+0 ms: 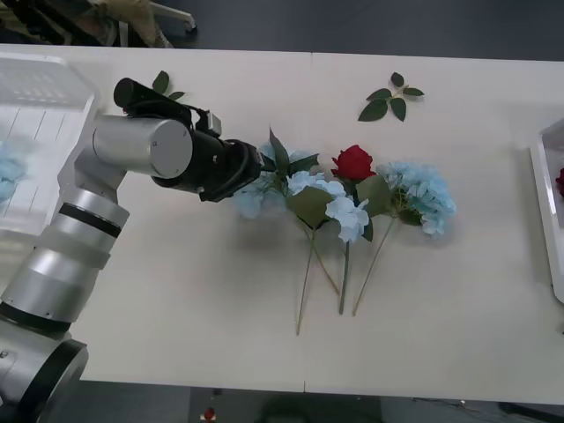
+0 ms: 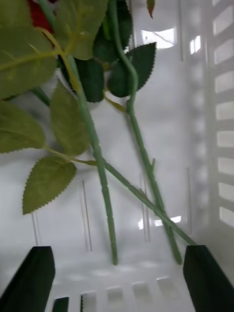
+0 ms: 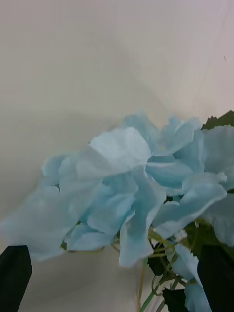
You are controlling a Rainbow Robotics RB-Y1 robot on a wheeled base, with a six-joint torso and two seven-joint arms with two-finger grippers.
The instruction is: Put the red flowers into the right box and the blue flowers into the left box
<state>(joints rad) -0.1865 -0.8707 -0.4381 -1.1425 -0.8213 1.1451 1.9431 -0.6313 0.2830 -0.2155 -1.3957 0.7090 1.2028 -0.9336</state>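
Observation:
Blue flowers lie in a pile mid-table: one head (image 1: 251, 198) by my left wrist, another (image 1: 342, 210) in the middle, a third (image 1: 425, 196) on the right. One red flower (image 1: 353, 162) lies among them. My left gripper (image 3: 115, 261) is open, its black fingers (image 3: 14, 278) on either side of a pale-blue head (image 3: 122, 195). My right gripper (image 2: 117, 256) is open inside the right box (image 2: 214, 122), just above rose stems (image 2: 105, 195) and a red head (image 2: 35, 14). The left box (image 1: 40, 106) holds a blue flower (image 1: 7, 176).
Loose green leaf sprigs lie at the table's far side, one (image 1: 390, 97) right of centre and one (image 1: 163, 84) behind my left arm. The right box's rim (image 1: 545, 207) shows at the table's right edge. Long stems (image 1: 344, 273) point toward the table's near edge.

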